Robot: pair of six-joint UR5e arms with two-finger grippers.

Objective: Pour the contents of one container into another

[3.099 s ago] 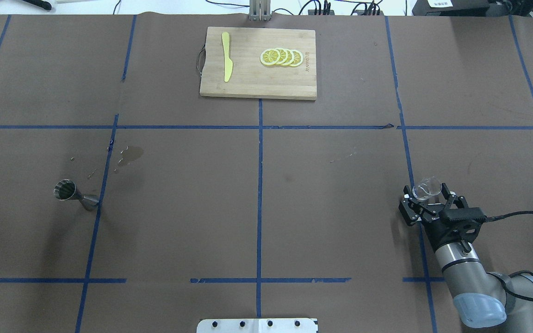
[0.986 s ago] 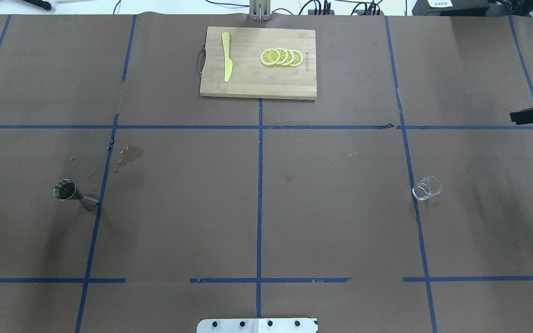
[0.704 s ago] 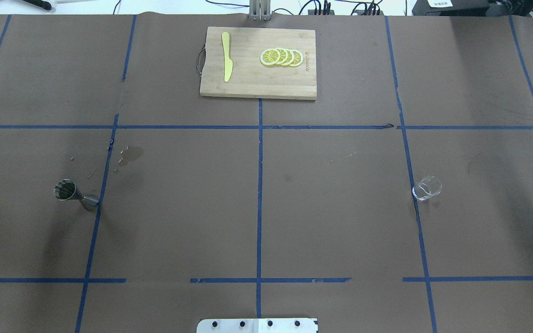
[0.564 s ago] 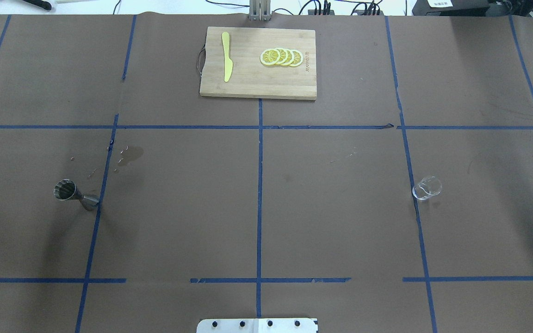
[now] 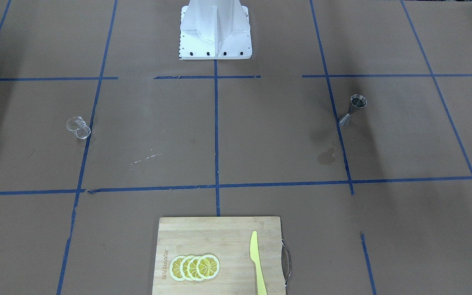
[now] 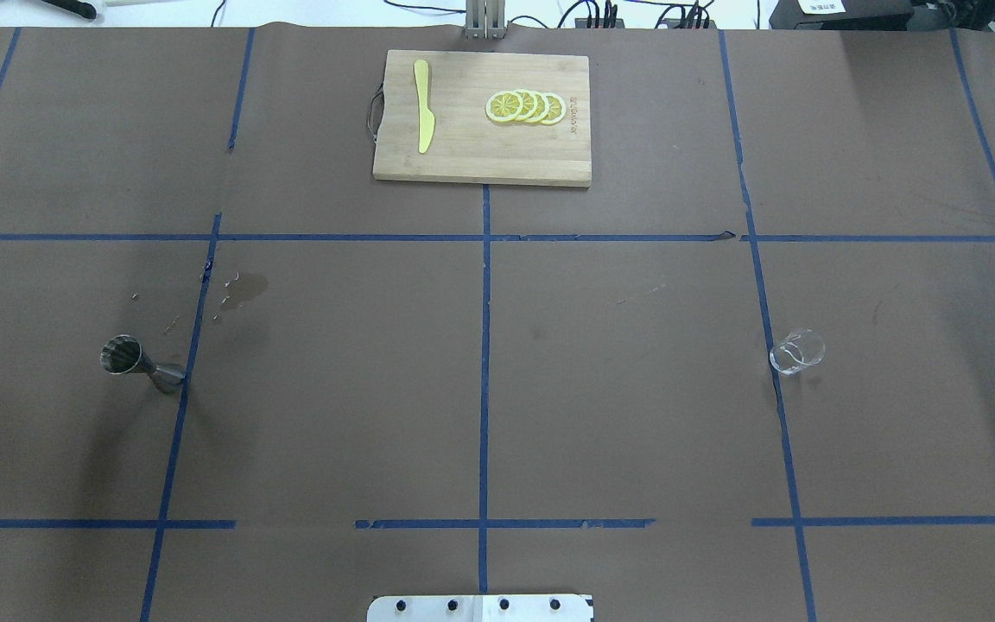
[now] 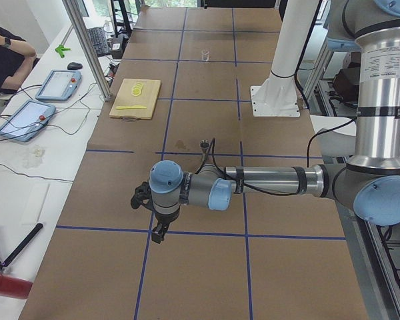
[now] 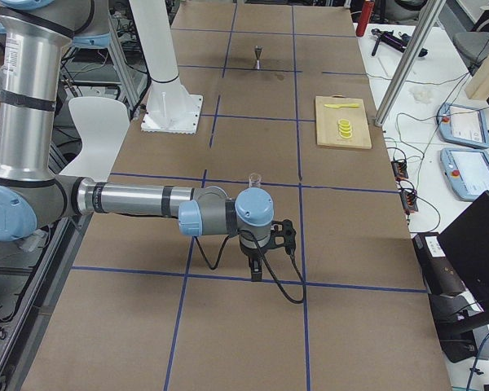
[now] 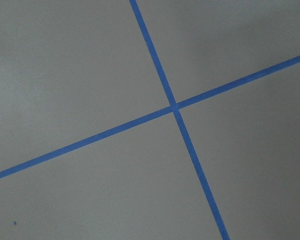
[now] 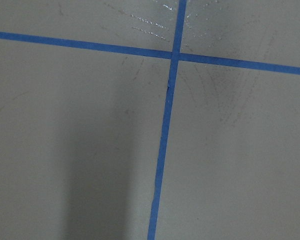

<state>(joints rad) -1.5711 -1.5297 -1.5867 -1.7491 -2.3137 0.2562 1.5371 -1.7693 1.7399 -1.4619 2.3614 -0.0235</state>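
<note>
Your left claw (image 7: 158, 230) and right claw (image 8: 256, 273) hold nothing; apart or together, you cannot tell. Glass cup (image 6: 796, 352) stands beyond the right claw, jigger (image 6: 126, 357) beyond the left, well apart. Either you've finished pouring or haven't begun.

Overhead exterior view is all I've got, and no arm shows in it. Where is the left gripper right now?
Observer: In the exterior left view the left gripper points down, nearer that camera than the steel jigger and apart from it.
Operator: Open or shut?
Observer: Cannot tell; its wrist view shows only two crossing blue tape lines.
Operator: And the right one?
Observer: The exterior right view shows the right gripper pointing down, apart from the glass cup.
</note>
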